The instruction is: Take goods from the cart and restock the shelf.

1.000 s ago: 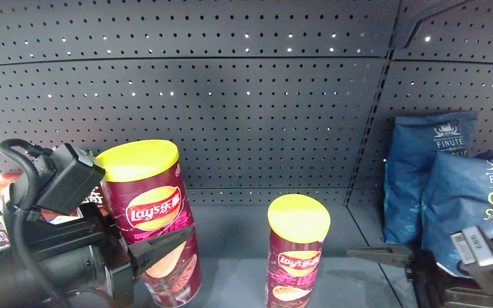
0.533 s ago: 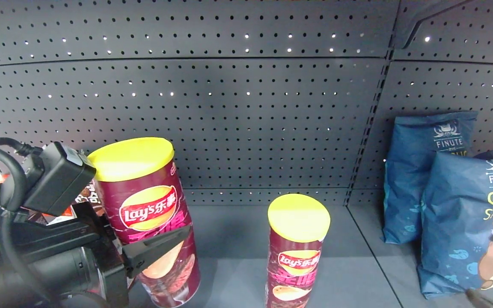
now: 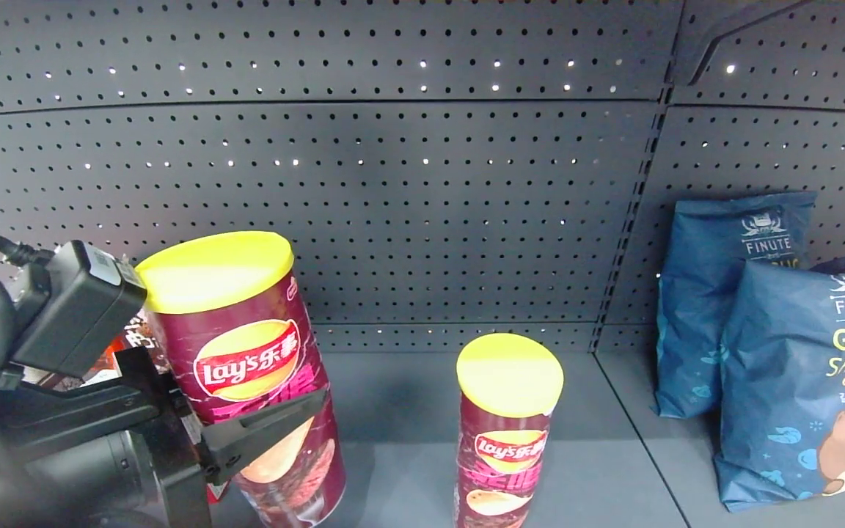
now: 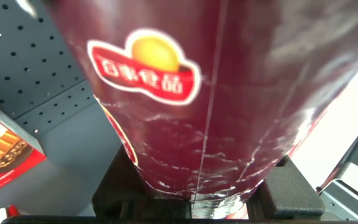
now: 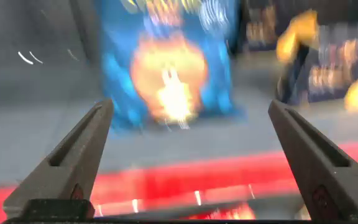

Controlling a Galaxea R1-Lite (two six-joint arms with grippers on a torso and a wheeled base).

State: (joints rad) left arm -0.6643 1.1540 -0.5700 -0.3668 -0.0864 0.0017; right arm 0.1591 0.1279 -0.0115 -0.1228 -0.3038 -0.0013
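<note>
maroon with a yellow lid, the can [image 3: 246, 367] is upright over the left of the shelf [image 3: 408, 411], clamped low on its body between the fingers of the left pincer [image 3: 283, 433]; whether its base touches the shelf i cannot tell. a second can [image 3: 507, 433] stands on the shelf to its right, apart from it, before the pegboard [image 3: 393, 205]. two blue bags [image 3: 804, 367] lean at the far right. a red box [image 4: 5, 149] sits near the held can. the right pincer [image 5: 190, 109] gapes wide and empty, facing one of the bags, blurred.
</note>
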